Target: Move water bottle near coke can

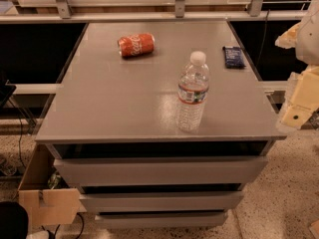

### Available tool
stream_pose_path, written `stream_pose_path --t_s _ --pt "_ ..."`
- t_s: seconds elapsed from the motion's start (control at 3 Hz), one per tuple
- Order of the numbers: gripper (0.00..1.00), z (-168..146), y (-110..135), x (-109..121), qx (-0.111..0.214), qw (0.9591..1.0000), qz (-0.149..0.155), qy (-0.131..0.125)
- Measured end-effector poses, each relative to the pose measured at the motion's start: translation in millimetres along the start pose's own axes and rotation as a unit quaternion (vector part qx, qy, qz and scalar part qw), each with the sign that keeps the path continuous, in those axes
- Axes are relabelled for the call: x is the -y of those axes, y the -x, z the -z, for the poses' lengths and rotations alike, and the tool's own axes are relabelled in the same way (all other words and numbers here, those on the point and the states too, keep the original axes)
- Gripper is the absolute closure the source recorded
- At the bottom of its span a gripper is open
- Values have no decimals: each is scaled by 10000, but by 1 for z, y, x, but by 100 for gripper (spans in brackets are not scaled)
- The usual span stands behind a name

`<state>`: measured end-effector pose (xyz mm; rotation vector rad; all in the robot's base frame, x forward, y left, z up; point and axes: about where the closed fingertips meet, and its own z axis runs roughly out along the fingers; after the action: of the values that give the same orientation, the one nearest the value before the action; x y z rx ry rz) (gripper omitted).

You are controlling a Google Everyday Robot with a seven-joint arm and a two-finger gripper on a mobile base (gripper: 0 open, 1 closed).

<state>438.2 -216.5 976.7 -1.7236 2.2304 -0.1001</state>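
Hovering right of the table [124,101], claw [300,106] (state unclear) is apart from water bottle [193,94]

My gripper [300,106], at the right edge of view.
Cream-yellow blocky shell, small dark hole [297,117] low on it; bulkier white casing [310,34] above.

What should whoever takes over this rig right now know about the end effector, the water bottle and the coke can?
End effector: at the view's right edge, out past the right side of the cabinet top, not touching the bottle.
Water bottle: upright, front right of the top.
Coke can: on its side, back left, well apart from the bottle.
Done: nothing yet. Left: grasp the bottle, set it beside the can.
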Motion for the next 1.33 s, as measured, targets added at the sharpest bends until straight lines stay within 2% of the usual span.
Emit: stream_pose_path --t_s 0.33,0.67,1.0,1.33 --pt "0 0 0 0 0 10000 0 -1" --pt "0 -2 2 1 216 9997 -101 25" --pt "0 -12 9 1 699 9970 -256 207" --pt "0 -39 19 -5 1514 9850 -642 532"
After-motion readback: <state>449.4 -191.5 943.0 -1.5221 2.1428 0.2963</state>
